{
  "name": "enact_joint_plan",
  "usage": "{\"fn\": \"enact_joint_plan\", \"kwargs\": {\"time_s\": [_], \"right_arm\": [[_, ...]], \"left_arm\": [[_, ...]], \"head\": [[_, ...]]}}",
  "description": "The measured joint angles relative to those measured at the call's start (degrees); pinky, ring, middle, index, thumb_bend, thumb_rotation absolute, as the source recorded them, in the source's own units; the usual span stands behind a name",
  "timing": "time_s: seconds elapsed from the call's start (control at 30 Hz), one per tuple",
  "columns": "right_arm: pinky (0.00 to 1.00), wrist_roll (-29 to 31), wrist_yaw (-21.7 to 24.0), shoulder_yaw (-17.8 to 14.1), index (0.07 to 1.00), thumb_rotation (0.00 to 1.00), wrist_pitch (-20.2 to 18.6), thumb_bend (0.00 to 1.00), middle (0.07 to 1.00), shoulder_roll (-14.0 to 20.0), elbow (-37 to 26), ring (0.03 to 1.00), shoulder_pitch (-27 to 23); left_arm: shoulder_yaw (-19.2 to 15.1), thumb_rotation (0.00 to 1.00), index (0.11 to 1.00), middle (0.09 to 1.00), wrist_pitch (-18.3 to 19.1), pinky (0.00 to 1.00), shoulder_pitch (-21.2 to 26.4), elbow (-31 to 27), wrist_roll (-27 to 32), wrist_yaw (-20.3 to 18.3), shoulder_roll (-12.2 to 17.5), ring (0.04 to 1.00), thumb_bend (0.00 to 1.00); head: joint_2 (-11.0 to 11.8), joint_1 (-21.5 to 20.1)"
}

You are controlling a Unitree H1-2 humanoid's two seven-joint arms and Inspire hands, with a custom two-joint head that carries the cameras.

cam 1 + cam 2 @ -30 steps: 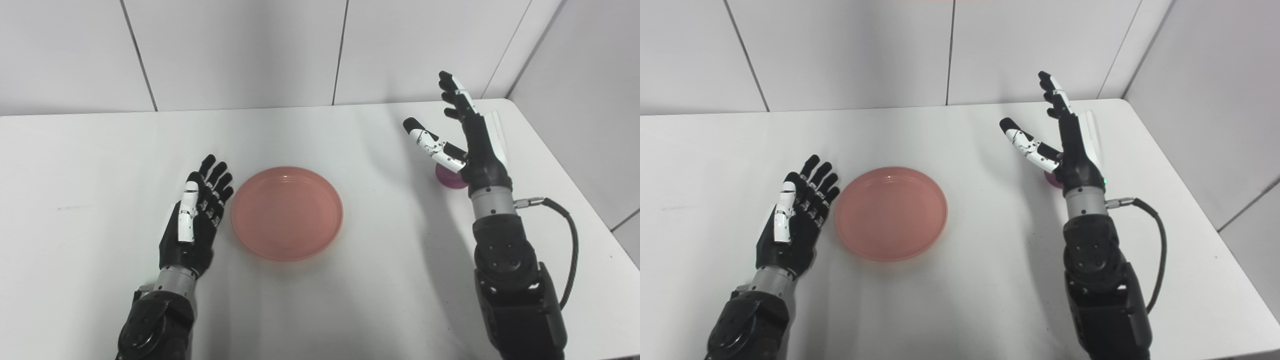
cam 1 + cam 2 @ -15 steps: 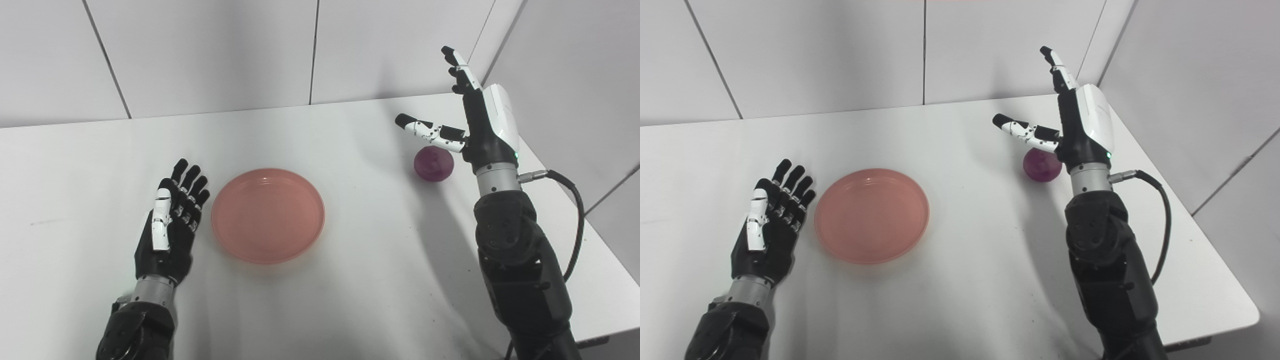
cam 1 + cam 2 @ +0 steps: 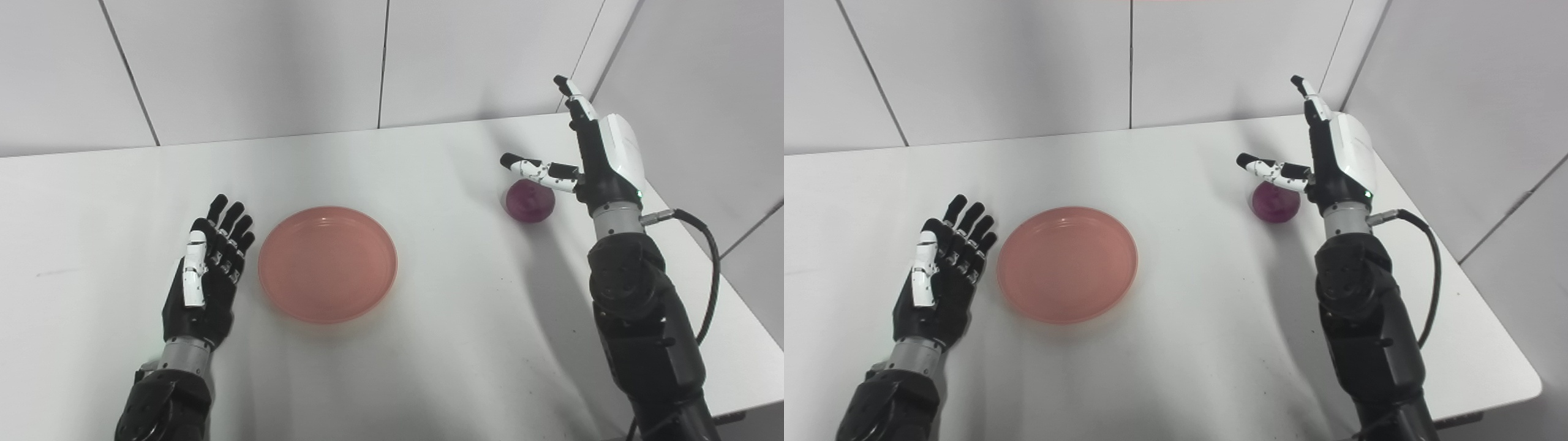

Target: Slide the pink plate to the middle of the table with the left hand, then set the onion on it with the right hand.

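Observation:
The pink plate (image 3: 327,263) lies flat on the white table (image 3: 429,343), a little left of centre. My left hand (image 3: 205,278) rests palm-up just left of the plate, open, its fingers close to the rim without gripping it. The purple onion (image 3: 530,202) sits at the far right of the table. My right hand (image 3: 591,162) hovers above and right of the onion, open, its fingers pointing up and its thumb stretched out over the onion's top. It holds nothing.
The table's right edge and rounded corner (image 3: 1528,383) lie close beside my right arm. White wall panels (image 3: 257,61) rise right behind the table. A black cable (image 3: 704,269) loops off my right wrist.
The camera swung right early on, shifting the whole picture. My right hand moved slightly right and now hovers beside the onion. Left hand and plate have stayed put.

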State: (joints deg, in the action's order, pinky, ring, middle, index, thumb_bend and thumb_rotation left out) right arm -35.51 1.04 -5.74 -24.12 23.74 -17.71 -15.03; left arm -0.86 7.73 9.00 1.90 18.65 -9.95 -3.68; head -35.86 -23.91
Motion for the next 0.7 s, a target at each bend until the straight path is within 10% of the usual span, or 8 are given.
{"fn": "enact_joint_plan", "kwargs": {"time_s": [0.7], "right_arm": [[0.79, -0.7, 0.8, -0.4, 0.932, 0.33, -0.5, 1.0, 0.927, 1.6, 7.2, 0.89, 0.9]], "left_arm": [[-0.1, 1.0, 0.964, 0.967, 0.0, 0.99, 0.0, -0.1, 0.1, -0.1, 0.0, 0.968, 0.45]], "head": [[-0.3, 0.1]]}}
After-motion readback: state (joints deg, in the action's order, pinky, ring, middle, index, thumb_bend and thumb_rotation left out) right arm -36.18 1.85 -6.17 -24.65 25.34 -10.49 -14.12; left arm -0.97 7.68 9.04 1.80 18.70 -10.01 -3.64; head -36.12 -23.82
